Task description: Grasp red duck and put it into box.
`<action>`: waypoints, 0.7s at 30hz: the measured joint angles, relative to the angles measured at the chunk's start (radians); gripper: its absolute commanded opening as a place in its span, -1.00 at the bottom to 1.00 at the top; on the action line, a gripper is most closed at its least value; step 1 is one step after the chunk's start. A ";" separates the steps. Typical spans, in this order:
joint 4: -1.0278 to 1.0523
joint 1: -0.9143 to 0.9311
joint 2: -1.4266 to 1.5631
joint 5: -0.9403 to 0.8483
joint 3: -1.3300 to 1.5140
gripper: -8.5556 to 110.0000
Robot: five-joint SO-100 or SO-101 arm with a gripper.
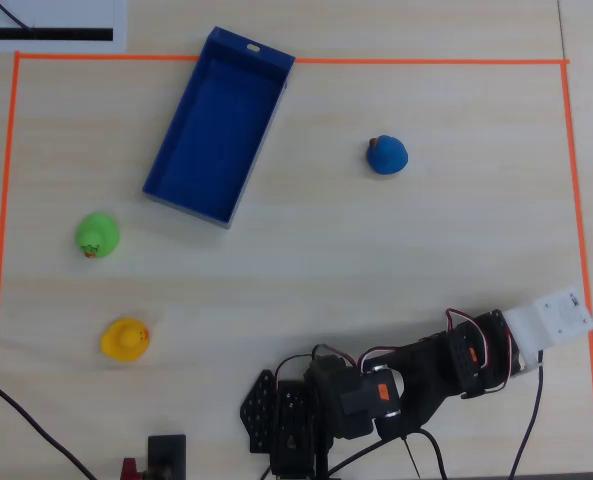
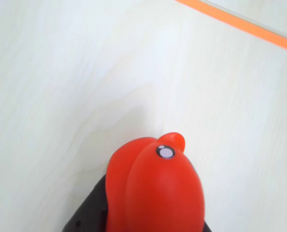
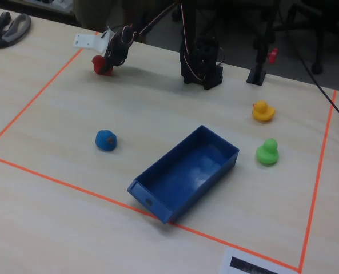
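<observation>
The red duck (image 2: 155, 193) fills the lower middle of the wrist view, with its beak pointing up. My gripper (image 2: 153, 215) is shut on it, and one black finger (image 2: 87, 215) shows at its left. In the fixed view the gripper (image 3: 105, 61) holds the red duck (image 3: 102, 65) at the table's far left, just inside the orange tape. In the overhead view the duck is hidden under the white wrist mount (image 1: 551, 318). The blue box (image 1: 216, 125) lies open and empty at the upper left, far from the gripper; it also shows in the fixed view (image 3: 183, 177).
A blue duck (image 1: 386, 155) sits between the box and the arm. A green duck (image 1: 97, 236) and a yellow duck (image 1: 125, 339) sit at the left. Orange tape (image 1: 576, 200) frames the work area. The arm's base (image 1: 296, 420) stands at the bottom edge.
</observation>
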 measured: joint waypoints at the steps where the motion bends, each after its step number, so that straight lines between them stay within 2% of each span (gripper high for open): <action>1: 0.015 -0.021 0.015 0.052 -0.005 -0.85; 4: 0.163 -0.104 0.097 0.212 -0.098 -0.85; 9: 0.650 -0.333 0.293 0.503 -0.331 -0.85; 13: 1.006 -0.597 0.443 0.678 -0.463 -0.85; 17: 1.198 -0.942 0.531 0.828 -0.518 -0.86; 21: 1.218 -1.289 0.535 0.996 -0.531 -0.86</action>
